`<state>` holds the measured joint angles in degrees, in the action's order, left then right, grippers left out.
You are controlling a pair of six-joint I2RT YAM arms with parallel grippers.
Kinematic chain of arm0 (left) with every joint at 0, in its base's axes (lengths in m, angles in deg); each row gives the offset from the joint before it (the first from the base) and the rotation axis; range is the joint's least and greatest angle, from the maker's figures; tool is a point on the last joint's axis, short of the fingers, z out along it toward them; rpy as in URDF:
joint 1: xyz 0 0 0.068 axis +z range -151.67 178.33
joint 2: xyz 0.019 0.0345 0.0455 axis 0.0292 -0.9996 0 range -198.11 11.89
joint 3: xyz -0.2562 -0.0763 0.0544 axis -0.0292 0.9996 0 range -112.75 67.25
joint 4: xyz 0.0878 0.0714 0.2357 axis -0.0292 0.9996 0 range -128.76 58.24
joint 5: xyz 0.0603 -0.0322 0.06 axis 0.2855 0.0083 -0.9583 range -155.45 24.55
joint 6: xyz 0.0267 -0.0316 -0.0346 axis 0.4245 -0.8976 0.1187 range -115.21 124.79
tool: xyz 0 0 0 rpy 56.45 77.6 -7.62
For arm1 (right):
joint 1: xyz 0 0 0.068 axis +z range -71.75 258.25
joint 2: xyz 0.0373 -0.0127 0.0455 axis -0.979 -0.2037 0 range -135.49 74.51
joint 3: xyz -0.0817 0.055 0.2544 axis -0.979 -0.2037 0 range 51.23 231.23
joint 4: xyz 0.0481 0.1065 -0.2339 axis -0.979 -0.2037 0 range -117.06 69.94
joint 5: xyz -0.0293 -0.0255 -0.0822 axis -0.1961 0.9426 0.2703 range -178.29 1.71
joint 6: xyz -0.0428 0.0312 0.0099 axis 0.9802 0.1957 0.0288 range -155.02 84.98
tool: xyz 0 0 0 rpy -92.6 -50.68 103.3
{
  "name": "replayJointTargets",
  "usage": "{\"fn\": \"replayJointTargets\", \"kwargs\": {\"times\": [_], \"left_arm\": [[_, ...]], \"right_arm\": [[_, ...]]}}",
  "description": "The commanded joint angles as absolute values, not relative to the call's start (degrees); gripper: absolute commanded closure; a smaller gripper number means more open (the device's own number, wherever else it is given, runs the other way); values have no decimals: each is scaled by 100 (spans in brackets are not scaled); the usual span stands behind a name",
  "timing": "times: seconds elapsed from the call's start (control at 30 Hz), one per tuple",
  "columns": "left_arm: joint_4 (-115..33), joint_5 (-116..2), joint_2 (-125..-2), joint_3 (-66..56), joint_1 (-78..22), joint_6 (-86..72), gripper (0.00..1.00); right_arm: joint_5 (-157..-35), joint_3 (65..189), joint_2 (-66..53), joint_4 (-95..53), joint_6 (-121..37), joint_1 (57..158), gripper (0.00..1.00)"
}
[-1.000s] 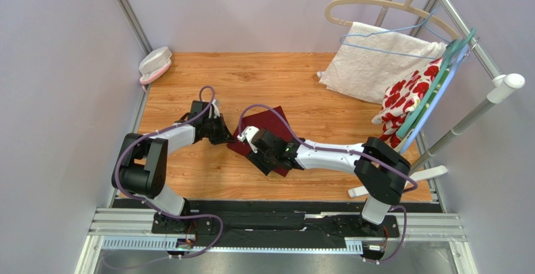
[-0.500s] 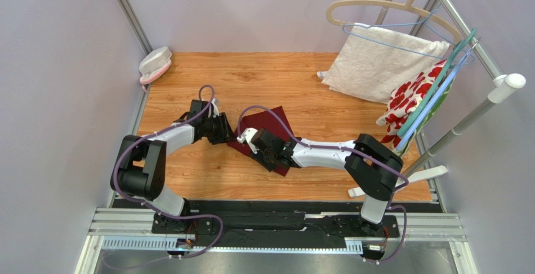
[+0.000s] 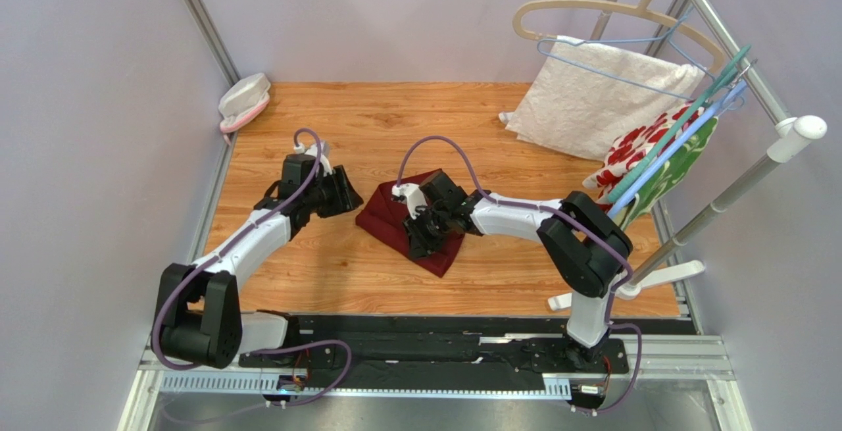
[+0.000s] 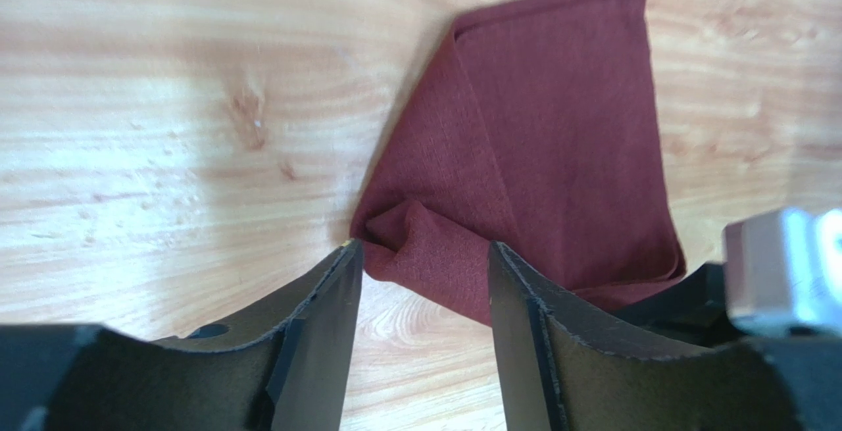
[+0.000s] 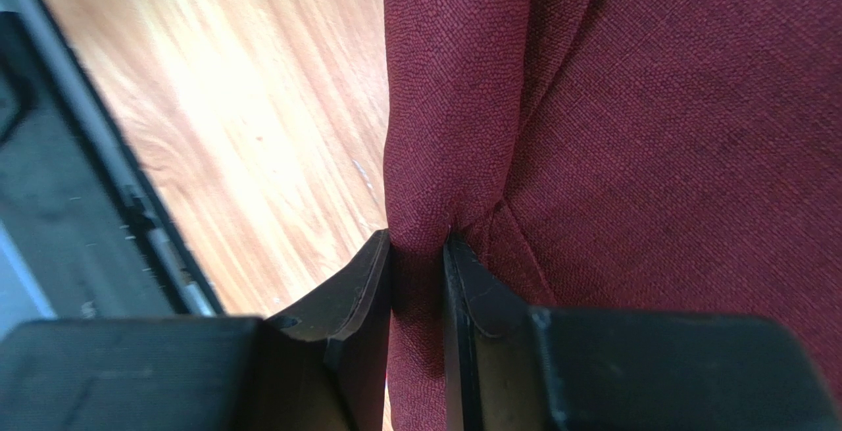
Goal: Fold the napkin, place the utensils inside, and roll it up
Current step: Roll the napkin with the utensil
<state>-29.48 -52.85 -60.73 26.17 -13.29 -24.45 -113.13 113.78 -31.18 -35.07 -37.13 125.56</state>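
The dark red napkin (image 3: 383,216) lies crumpled and partly folded in the middle of the wooden table. My right gripper (image 3: 425,230) is over it, and in the right wrist view it (image 5: 417,243) is shut on a raised fold of the napkin (image 5: 672,105). My left gripper (image 3: 348,194) stands just off the cloth's left edge. In the left wrist view it (image 4: 420,263) is open, and a bunched corner of the napkin (image 4: 553,135) lies just past its fingertips (image 4: 331,288), not pinched. The utensils are out of view.
A white textured towel (image 3: 593,95) lies at the back right under hangers (image 3: 593,12) on a metal rack. A red-and-green floral cloth (image 3: 644,153) hangs beside it. A pink-and-white object (image 3: 243,100) sits in the back left corner. A black rail (image 5: 59,204) borders the table's near edge.
My left gripper opened, let go of the napkin and drew back to the left. My right gripper closed on a fold and shifted toward the back. The hangers swung.
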Motion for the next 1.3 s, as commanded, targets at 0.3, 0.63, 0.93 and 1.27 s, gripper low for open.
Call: {"fn": "replayJointTargets", "kwargs": {"times": [0.3, 0.63, 0.93, 1.27], "left_arm": [[-4015, -4515, -6265, 3174, -1345, -2983, 50], [-4825, -4874, -5834, 3737, -1801, -3635, 50], [-4544, -6141, -5306, 3860, -2356, -3846, 50], [-6010, -4946, -6869, 3640, -2382, -4039, 50]], "right_arm": [[-12476, 11583, -4053, -3659, -4126, 12088, 83], [-12573, 11829, -4440, -3826, -4188, 11921, 83], [-12573, 11856, -4476, -3878, -4179, 11850, 83], [-12529, 11873, -4493, -3896, -4161, 11859, 82]]}}
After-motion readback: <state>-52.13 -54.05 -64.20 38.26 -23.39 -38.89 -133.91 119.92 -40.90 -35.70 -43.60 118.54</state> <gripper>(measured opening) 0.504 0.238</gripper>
